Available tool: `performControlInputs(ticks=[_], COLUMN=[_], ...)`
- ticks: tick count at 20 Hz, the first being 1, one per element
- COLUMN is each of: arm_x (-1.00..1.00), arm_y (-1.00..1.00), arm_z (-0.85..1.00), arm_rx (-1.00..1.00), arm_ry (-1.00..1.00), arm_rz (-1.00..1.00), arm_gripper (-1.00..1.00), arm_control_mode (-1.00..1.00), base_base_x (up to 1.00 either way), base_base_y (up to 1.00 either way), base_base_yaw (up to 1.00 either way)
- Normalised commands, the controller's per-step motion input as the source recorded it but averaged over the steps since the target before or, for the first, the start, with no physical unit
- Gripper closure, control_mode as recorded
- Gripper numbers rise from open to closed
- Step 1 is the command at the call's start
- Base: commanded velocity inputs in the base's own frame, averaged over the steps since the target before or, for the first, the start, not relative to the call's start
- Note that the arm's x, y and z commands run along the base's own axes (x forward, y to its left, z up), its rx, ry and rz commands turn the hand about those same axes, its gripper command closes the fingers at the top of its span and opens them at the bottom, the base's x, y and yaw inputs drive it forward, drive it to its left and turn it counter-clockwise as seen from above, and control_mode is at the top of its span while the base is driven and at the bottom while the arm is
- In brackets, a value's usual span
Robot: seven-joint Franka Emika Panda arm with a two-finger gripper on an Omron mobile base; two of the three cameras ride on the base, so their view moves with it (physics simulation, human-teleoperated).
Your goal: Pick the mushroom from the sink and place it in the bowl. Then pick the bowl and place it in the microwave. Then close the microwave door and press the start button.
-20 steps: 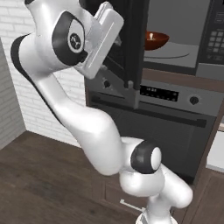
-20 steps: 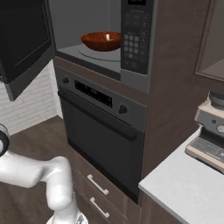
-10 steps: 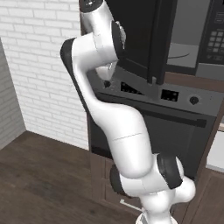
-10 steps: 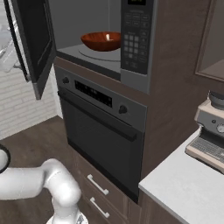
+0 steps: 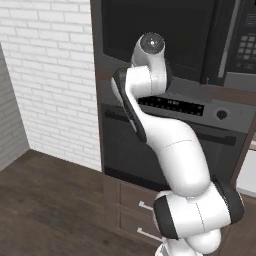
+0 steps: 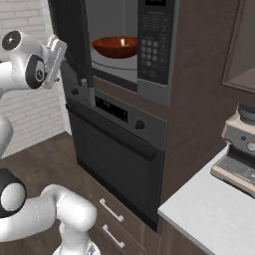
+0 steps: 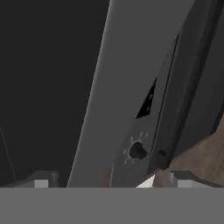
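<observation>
Hand (image 6: pixel 74 62) spread wide and holding nothing, pressed behind the half-shut microwave door (image 6: pixel 69 37); could slip off the edge, leaving bowl (image 6: pixel 115 46) showing inside.

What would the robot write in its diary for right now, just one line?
step: closing microwave door | door: part open | bowl: inside microwave | hand: open, behind door

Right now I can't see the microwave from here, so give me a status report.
Gripper open, empty, at the microwave door. Door part-swung, not shut. Bowl inside microwave on the turntable. Nothing blocking the door's path.
</observation>
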Motion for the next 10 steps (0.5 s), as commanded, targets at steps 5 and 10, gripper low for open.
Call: performControlInputs(ticks=[5, 10], arm_x=[0.74, 0.56], arm_y=[-0.63, -0.32], arm_z=[0.05, 0.15], arm_rx=[0.02, 0.0], arm_ry=[-0.27, -0.18], arm_rz=[0.29, 0.08], arm_gripper=[-1.0, -1.0], arm_control_mode=[-1.0, -1.0], base_base_x=[0.0, 0.0], base_base_y=[0.0, 0.0], base_base_yaw=[0.0, 0.0])
